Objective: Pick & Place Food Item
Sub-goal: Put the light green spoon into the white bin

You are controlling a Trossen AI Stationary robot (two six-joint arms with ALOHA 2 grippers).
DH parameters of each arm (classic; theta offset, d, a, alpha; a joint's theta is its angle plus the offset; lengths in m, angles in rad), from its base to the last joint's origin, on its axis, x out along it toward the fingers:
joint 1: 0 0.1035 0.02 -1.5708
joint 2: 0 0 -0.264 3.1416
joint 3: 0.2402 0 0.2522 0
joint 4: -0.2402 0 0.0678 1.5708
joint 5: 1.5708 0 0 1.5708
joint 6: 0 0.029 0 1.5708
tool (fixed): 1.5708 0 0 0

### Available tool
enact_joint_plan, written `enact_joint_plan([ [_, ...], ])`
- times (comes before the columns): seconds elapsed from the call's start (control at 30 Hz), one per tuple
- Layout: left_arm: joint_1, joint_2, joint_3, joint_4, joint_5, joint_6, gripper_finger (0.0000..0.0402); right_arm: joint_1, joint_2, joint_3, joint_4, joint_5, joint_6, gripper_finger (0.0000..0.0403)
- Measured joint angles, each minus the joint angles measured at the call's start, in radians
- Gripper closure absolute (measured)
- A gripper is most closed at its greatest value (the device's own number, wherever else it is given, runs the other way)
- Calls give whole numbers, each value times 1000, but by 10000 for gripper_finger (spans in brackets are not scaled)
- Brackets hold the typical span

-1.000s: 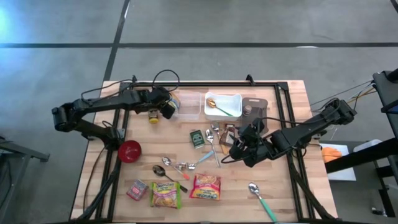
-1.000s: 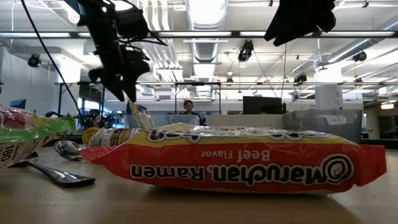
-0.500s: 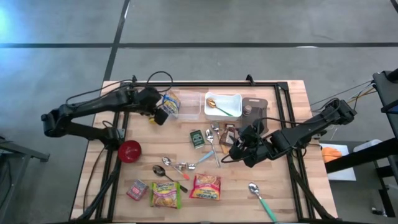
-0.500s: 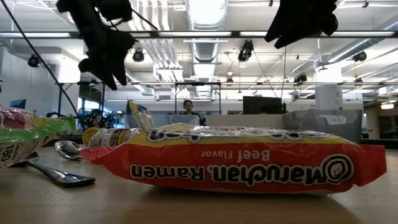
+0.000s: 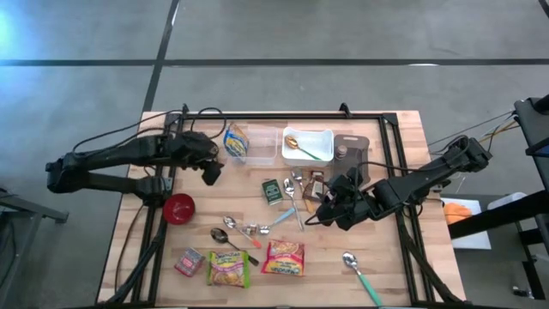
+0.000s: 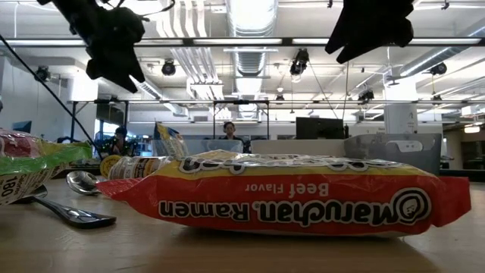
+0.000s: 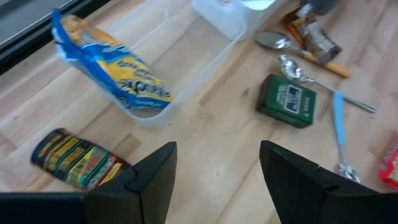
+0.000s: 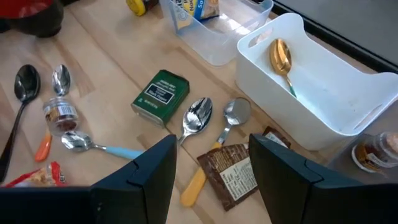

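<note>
Snack bag sits tilted in the clear bin.
Left end effector, released and empty, hangs lower-left of it; right end effector released.

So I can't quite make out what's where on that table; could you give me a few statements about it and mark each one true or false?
1. The blue-and-yellow snack bag stands in the clear container. True.
2. The white bin holds a red bowl. False: it holds a gold spoon; the red bowl sits on the table near the left arm.
3. The left gripper holds the snack bag. False: its jaws are open and empty.
4. The green tin lies on the table outside both containers. True.
5. The right gripper is shut on a spoon. False: its jaws are open and empty, above the spoons.
</note>
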Motion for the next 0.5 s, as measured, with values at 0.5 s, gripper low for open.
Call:
enact_joint_plan([
  [0.5, -95, -42, -83, 8, 56, -57, 167, -3, 43, -1, 25, -361, 195, 204],
])
